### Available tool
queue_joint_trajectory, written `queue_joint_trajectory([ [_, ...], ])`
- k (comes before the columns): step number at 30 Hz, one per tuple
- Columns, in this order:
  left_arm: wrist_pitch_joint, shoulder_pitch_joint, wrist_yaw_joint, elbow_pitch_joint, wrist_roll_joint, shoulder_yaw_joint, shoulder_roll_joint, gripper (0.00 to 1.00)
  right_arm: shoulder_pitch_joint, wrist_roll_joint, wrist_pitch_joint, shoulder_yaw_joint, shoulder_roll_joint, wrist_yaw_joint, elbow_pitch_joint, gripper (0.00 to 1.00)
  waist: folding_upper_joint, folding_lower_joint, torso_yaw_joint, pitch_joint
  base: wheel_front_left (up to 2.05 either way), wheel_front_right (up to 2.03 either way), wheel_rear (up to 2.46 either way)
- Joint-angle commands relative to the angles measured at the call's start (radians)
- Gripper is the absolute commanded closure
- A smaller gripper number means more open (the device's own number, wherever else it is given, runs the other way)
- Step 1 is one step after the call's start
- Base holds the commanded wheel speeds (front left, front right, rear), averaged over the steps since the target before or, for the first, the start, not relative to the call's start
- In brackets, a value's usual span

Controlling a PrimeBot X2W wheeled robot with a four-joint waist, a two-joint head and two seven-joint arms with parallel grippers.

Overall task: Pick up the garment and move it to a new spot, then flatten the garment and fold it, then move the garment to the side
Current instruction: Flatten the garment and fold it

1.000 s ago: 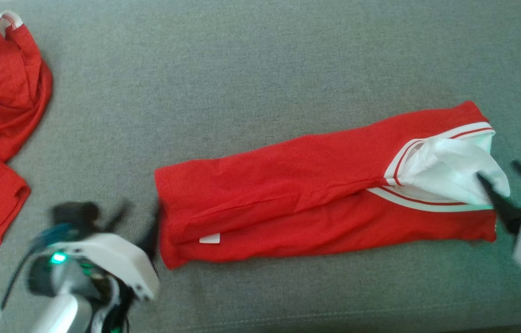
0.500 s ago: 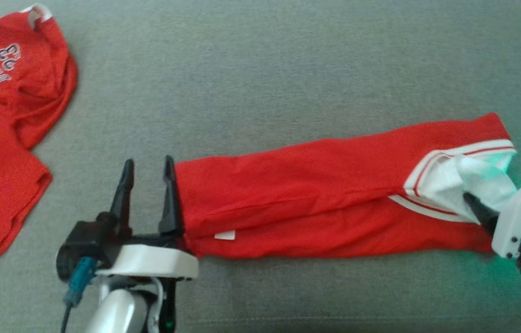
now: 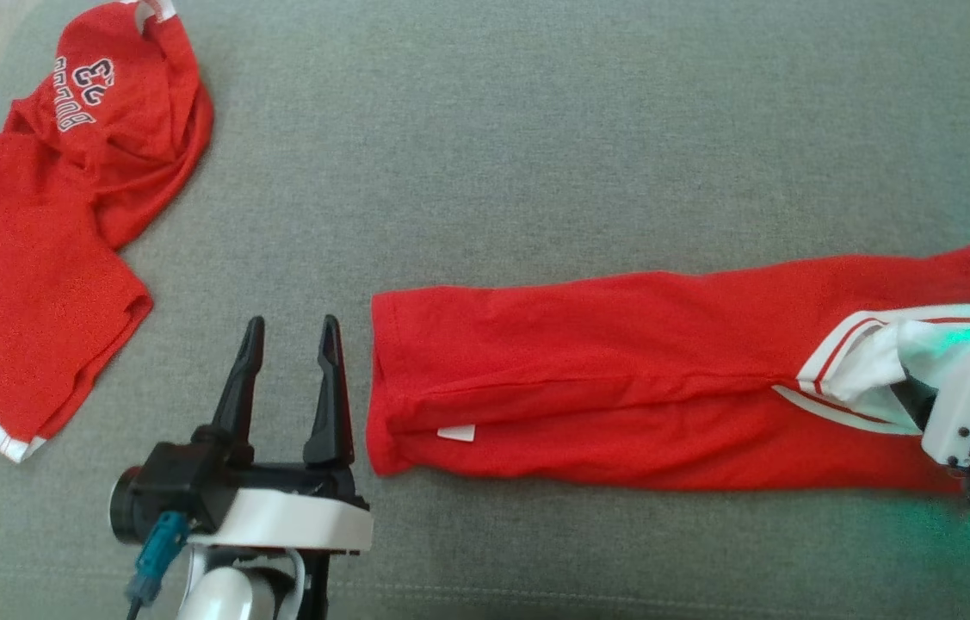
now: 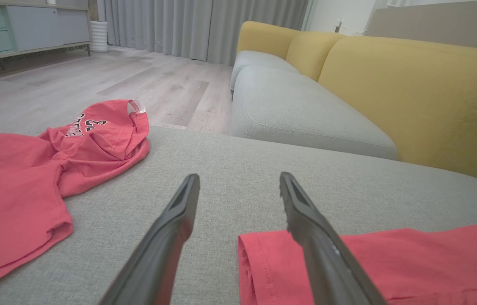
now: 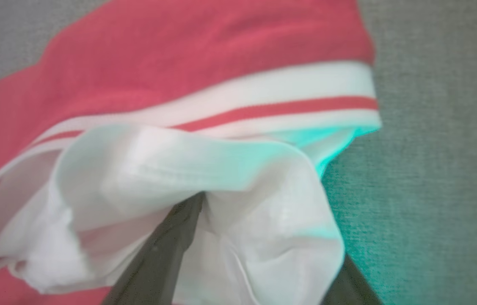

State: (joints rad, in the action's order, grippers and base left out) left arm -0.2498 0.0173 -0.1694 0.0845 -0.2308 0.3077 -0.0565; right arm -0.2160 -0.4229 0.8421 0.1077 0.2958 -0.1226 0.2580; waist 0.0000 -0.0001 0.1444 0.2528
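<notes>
Head view: garment (image 3: 622,396), a long strip on the grey cushion (image 3: 536,172), long axis running between the hands. Left hand (image 3: 292,324), fingers apart, sits just beside its left end; right hand (image 3: 923,405) at its striped end. Left wrist view: garment (image 4: 369,267) end lies under one spread finger. Right wrist view: fingers (image 5: 166,258) apart, straddling the garment's white lining (image 5: 158,169).

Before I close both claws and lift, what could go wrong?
The right claw straddles only the loose white flap of the folded garment; pulling may peel that layer open. The left claw stands open beside the left end, off the fabric; closing there may catch nothing.
</notes>
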Motion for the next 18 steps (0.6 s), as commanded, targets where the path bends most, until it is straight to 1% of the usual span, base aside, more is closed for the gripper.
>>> queue_joint_trajectory([
  [1,-0.012,-0.006,0.007,0.024,0.005,-0.031,0.005,0.0,0.001,-0.025,-0.005,-0.063,-0.038,-0.008,0.014,1.0,0.0,0.0001,0.004,-0.005,0.0,0.0,0.0],
  [5,-0.012,0.013,0.007,0.01,-0.003,-0.023,0.006,0.0,-0.019,-0.086,-0.04,-0.029,-0.041,-0.008,0.024,1.0,0.0,0.0001,-0.001,-0.027,0.0,0.0,0.0],
  [9,-0.012,0.038,0.009,-0.016,0.002,-0.032,0.006,0.0,-0.036,-0.114,-0.064,0.043,-0.019,-0.008,0.029,1.0,0.0,0.0001,-0.016,-0.063,0.0,0.0,0.0],
  [12,-0.012,0.055,0.019,-0.04,-0.008,-0.034,0.006,0.0,-0.034,-0.108,-0.073,0.125,0.026,-0.008,0.034,1.0,0.0,0.0001,-0.02,-0.098,0.0,0.0,0.0],
  [18,-0.012,0.092,0.029,-0.092,-0.021,-0.044,0.006,0.0,0.004,-0.062,-0.032,0.307,0.164,-0.008,0.013,1.0,0.0,0.0001,-0.021,-0.173,0.0,0.0,0.0],
])
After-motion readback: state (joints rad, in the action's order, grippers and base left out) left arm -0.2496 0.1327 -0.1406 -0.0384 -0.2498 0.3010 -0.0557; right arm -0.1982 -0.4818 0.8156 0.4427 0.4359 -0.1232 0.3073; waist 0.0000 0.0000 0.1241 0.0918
